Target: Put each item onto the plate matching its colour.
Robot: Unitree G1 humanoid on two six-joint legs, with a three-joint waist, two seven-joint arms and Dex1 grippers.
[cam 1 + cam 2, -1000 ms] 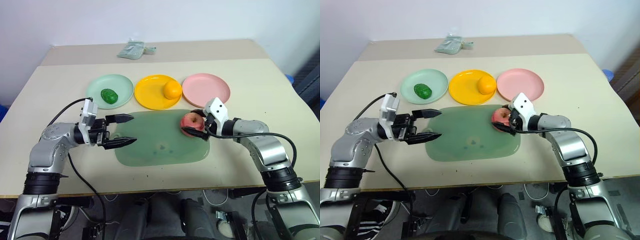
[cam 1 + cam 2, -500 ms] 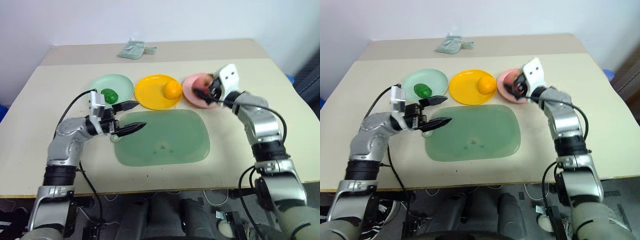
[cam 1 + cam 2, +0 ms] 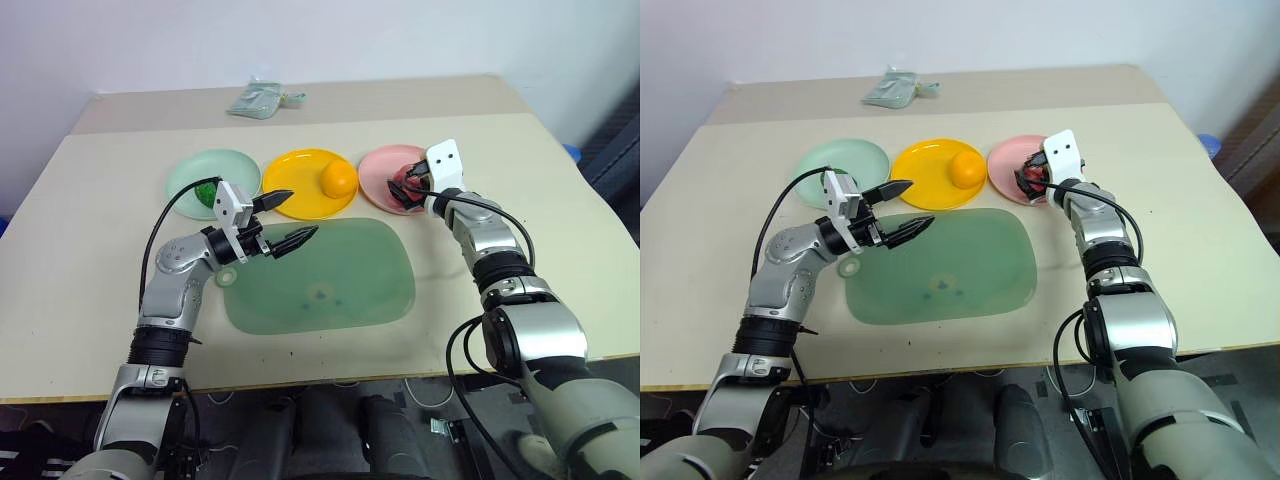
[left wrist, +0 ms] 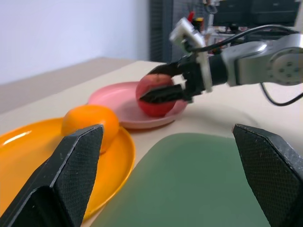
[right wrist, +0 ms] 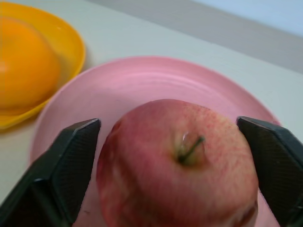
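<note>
Since a second ago the right gripper point(image 3: 405, 181) has carried the pinkish-red apple point(image 3: 404, 180) from the green mat point(image 3: 330, 290) to the pink plate point(image 3: 385, 166), while the left gripper point(image 3: 284, 219) has swung over the mat's far-left corner by the yellow plate point(image 3: 298, 180). From the head, the orange fruit point(image 3: 340, 179) lies on yellow, the dark green lump point(image 3: 206, 193) on the mint plate point(image 3: 195, 172). From the left wrist, its fingers point(image 4: 71, 175) stand wide apart, holding nothing. From the right wrist, the fingers point(image 5: 71, 165) flank the apple over the pink plate; whether they are clamped on it I cannot tell.
</note>
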